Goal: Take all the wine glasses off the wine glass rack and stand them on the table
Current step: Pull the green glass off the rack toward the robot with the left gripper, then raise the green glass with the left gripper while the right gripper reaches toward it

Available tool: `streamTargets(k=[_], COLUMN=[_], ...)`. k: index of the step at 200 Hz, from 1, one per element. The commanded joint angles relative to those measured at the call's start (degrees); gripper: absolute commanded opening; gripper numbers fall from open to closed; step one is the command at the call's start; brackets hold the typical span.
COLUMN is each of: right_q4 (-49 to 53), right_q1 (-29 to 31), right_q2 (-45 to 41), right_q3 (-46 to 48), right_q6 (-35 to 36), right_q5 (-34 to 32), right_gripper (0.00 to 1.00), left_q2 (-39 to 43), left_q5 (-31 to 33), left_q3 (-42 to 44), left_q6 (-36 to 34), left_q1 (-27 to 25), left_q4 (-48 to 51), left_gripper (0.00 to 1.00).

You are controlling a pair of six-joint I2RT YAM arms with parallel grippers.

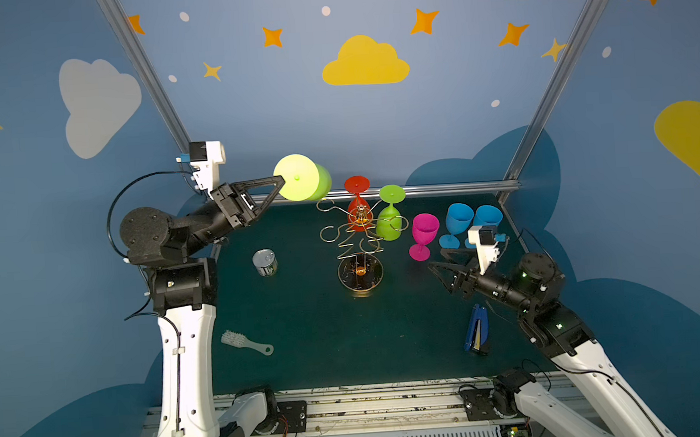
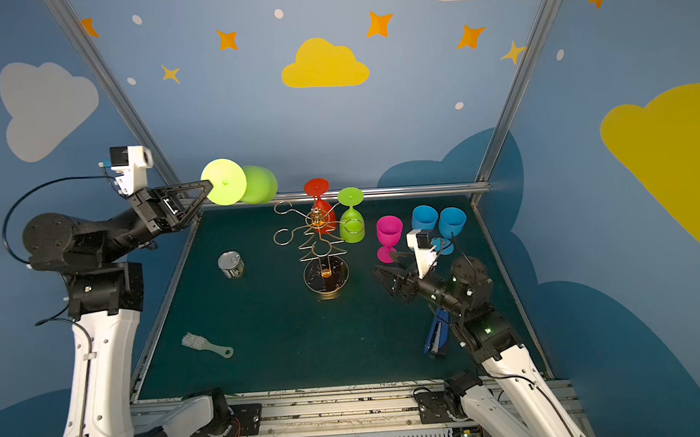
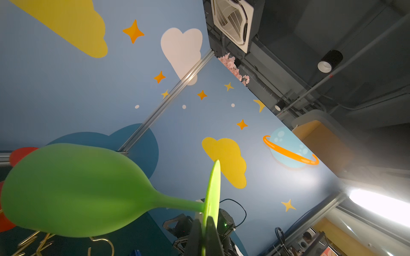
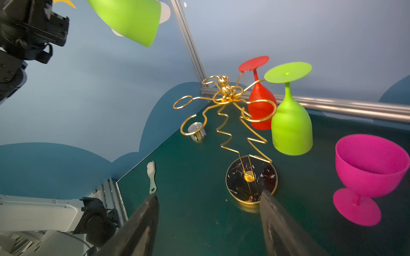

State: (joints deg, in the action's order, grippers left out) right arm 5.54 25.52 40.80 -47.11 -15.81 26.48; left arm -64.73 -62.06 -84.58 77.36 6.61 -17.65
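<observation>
The left fingers (image 3: 215, 239) pinch the foot rim of the lime wine glass (image 1: 302, 180). It lies sideways in the air at ten o'clock of the wine glass rack (image 1: 357, 231), clear of its arms. The removal seems done. Next, I think, the glass must be turned upright and lowered to the bare surface (image 1: 305, 334). The right fingers (image 4: 142, 226) stand wide and hold nothing.

A robotics lab cell — cartoon cloud-and-star wall panels (image 1: 363, 60) on aluminium framing (image 1: 442, 189), a ceiling air unit (image 3: 233, 22) overhead.
</observation>
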Motion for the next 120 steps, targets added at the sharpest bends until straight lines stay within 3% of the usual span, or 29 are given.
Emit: streamTargets(k=[1, 33, 66, 120], right_q4=[-4.67, -6.65, -12.84, -14.08], right_q1=[1.4, 4.25, 7.87, 12.58], right_q2=[1.39, 5.74, 8.69, 13.96], right_q3=[-3.48, -7.79, -8.85, -13.26], right_q6=[2.61, 6.35, 11.85, 22.5], right_q5=[-1.47, -1.1, -1.91, -1.96], right_gripper=[0.71, 0.71, 0.73, 0.76], left_q2=[-2.43, -5.51, -7.01, -6.37], left_q5=[-1.17, -2.74, -3.75, -5.28], left_q3=[-0.05, 0.44, -0.74, 1.5], left_q6=[-0.11, 4.76, 3.86, 5.19], left_q1=[-3.61, -8.09, -10.88, -13.03], left_q4=[-0.59, -5.46, -1.44, -0.81], left_gripper=[0.04, 0.04, 0.04, 0.04])
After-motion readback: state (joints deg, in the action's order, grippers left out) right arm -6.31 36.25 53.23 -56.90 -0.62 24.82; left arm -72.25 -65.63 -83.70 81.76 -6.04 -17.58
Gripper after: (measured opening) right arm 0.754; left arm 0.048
